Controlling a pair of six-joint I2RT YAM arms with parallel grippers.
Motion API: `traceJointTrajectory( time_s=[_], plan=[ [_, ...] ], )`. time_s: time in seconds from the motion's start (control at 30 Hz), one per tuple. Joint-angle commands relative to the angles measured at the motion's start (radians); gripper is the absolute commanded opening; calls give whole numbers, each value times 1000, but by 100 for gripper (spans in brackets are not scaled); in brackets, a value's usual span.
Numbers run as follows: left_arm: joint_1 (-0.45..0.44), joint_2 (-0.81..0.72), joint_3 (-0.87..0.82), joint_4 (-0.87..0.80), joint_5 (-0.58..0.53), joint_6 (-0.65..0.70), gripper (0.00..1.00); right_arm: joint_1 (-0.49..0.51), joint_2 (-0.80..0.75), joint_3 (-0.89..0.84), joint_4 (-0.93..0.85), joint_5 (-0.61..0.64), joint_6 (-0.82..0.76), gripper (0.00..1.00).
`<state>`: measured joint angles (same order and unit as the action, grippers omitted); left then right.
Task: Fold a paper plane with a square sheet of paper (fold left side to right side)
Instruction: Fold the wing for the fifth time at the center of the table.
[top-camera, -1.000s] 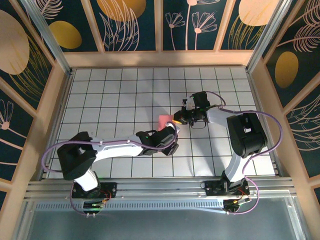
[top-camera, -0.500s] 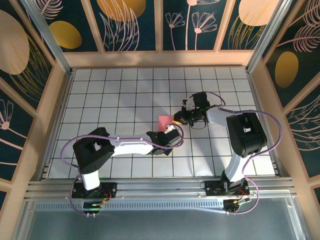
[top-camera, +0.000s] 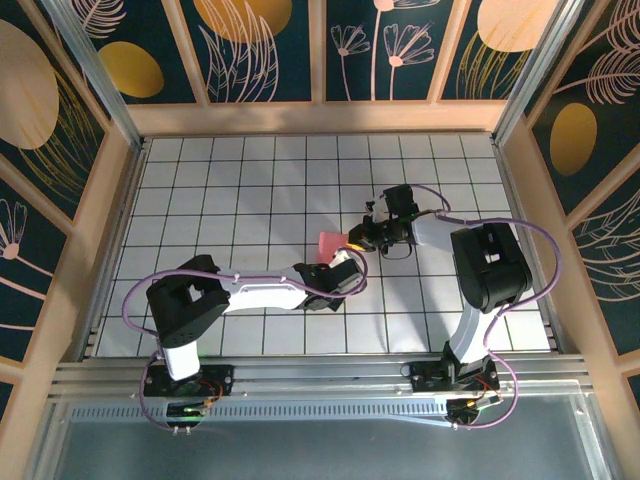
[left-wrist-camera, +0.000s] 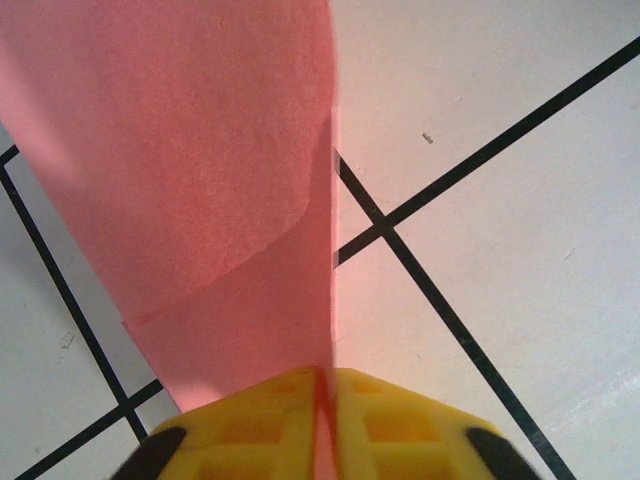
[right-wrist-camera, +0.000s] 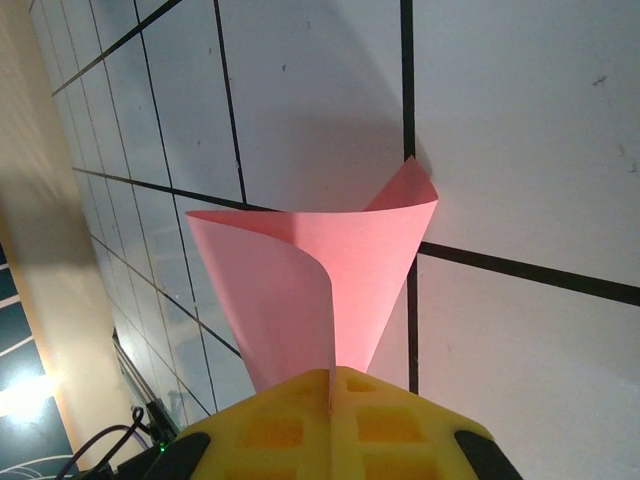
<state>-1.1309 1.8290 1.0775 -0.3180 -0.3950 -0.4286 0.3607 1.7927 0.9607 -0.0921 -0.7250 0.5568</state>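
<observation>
1. The square sheet of paper (top-camera: 328, 245) sits near mid-counter, between the two wrists, over the white gridded counter (top-camera: 200, 200). It is not flat. It bows up in a loose curl.
2. Left jaws: closed, pinching one edge of the sheet. In the left wrist view the yellow pads (left-wrist-camera: 255, 425) meet with the pink paper caught between them, and the paper fans away from the pinch.
3. Right jaws: closed too, gripping another edge. In the right wrist view the sheet rolls into an open cone from the pads (right-wrist-camera: 265, 425), and its far corner dips toward a grid line.
4. My read is that a handover from the right jaws to the left is mid-way. Both edges are held and no crease is set.
5. To do the left-to-right fold well, I would carry the left edge over slowly until it lies on the right edge and match the corners before any pressing. I would then lower both together and flatten from the middle outward.
6. Watch for skew. I cannot tell from these views whether the held edges are parallel. The thin paper could tear if the arms pull apart.
7. I can read no writing, brand or label. The wall panels (top-camera: 260, 40) carry only painted leaves and discs.
</observation>
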Motion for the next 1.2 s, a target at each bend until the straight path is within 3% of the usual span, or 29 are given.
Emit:
traceJointTrajectory(
  time_s=[0.0,0.13,0.33,0.57,0.93,1.17],
  plan=[
    [0,0,11,-6,-22,-16,6,-14,-21,19,-31,32,-15,5],
    [22,-44,-3,14,22,-21,0,-54,-109,-9,-29,98,-33,28],
    [117,-109,-32,83,289,-14,0,-153,-254,-69,-53,194,-92,42],
    [225,-67,-47,163,631,-60,0,-176,-362,-181,12,234,-138,45],
    [336,-10,-99,415,883,-309,0,-166,-407,-321,125,169,-121,46],
    [375,40,-203,681,1002,-505,0,-127,-409,-390,219,160,-70,45]
  ],
)
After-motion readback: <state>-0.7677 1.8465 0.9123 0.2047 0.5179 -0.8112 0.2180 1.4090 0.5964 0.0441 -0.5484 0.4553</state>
